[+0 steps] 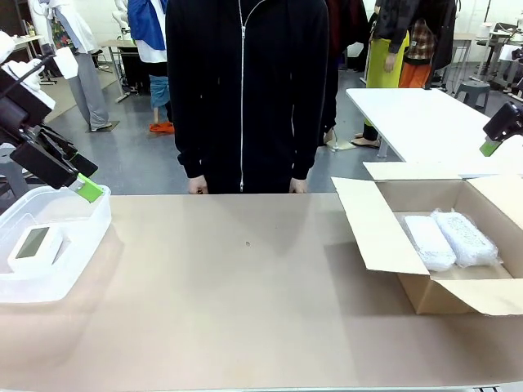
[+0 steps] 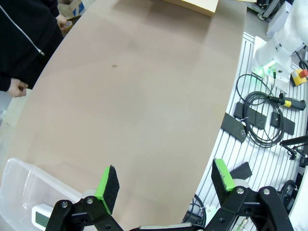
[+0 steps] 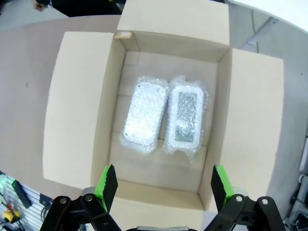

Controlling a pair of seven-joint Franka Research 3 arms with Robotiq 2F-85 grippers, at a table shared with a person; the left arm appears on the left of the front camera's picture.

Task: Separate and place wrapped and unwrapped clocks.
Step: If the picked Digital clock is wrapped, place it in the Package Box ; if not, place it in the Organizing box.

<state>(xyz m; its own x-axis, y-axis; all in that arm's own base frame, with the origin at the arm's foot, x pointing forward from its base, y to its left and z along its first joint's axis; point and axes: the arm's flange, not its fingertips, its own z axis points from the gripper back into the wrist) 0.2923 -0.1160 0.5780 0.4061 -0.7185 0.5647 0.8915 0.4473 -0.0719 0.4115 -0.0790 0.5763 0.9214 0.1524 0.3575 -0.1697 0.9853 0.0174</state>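
Observation:
Two bubble-wrapped clocks (image 1: 449,240) lie side by side inside the open cardboard box (image 1: 384,237) at the right; from above, one (image 3: 145,115) lies beside the other (image 3: 186,115). The bare white clock (image 1: 34,247) with a greyish display lies in the clear plastic bin (image 1: 82,237) at the left, and its corner (image 2: 42,216) peeks in the left wrist view. My left gripper (image 1: 82,186) hovers open high up toward the bin's near side, empty (image 2: 166,185). My right gripper (image 3: 163,185) hangs open high over the box, holding nothing; one green fingertip (image 1: 489,148) appears at the right edge.
A person in a black zip jacket (image 1: 245,90) stands at the far edge, hands (image 1: 198,187) resting at the table rim. The brown tabletop (image 1: 245,294) between bin and box is bare. Cables and a red stop button (image 2: 302,73) lie beyond the table's near edge.

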